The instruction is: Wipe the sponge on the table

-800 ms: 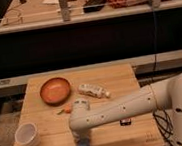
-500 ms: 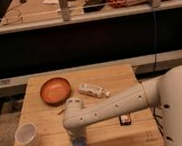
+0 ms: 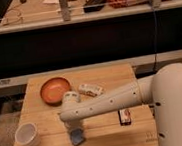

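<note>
The blue-grey sponge (image 3: 77,137) lies on the light-brown wooden table (image 3: 108,136), near its front edge and left of centre. My gripper (image 3: 73,129) points down right on top of the sponge, at the end of the white arm that reaches in from the right. The arm's wrist hides the upper part of the sponge.
On the table are an orange-brown bowl (image 3: 55,90) at the back left, a white bottle (image 3: 90,90) behind the arm, a white cup (image 3: 27,134) at the front left and a small black-red-white box (image 3: 124,116) to the right. A cluttered bench (image 3: 75,1) runs behind.
The arm has swung left across the table, and the gripper and sponge have shifted left with it, closer to the white cup.
</note>
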`<state>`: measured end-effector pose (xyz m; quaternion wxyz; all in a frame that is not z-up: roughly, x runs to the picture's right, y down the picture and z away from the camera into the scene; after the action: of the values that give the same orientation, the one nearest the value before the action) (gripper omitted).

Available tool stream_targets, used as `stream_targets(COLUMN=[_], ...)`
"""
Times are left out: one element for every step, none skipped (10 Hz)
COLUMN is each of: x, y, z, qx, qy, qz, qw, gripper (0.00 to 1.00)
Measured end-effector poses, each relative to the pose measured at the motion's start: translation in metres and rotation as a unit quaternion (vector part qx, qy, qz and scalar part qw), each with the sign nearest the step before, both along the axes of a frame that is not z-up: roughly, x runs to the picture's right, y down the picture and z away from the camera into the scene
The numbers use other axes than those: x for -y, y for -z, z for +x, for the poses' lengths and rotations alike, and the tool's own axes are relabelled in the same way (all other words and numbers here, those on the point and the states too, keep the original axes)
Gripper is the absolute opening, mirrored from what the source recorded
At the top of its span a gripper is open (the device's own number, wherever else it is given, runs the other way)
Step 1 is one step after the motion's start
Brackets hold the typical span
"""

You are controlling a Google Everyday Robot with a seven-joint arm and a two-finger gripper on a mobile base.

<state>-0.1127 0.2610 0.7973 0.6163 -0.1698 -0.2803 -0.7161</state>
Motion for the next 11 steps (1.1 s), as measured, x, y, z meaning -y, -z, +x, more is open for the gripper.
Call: stream_targets(x=[0.004,0.007,0.009,0.013,0.015,0.015,0.016,0.015,0.015,0.018,0.023], y=[-0.004,-0.009,-0.015,-0.022,-0.025,-0.024,-0.024,-0.024,-0.024,-0.024,-0.024], z=[0.001,0.002,0.005,0.009,0.013,0.014,0.015,0.015,0.016,0.022,0.03], qx=[-0.004,-0.008,-0.013,-0.02,-0.024,-0.025,-0.025,-0.026,-0.026,-0.035,-0.045], qy=[0.001,0.001,0.002,0.001,-0.001,0.0,0.0,0.0,0.0,-0.004,-0.011], qz=[0.001,0.001,0.001,0.002,0.004,0.003,0.004,0.003,0.003,0.007,0.012], qw=[1.0,1.0,0.9999,0.9998,0.9997,0.9997,0.9997,0.9997,0.9997,0.9994,0.9988], gripper=[0.0,0.0,0.0,0.0,0.0,0.0,0.0,0.0,0.0,0.0,0.0])
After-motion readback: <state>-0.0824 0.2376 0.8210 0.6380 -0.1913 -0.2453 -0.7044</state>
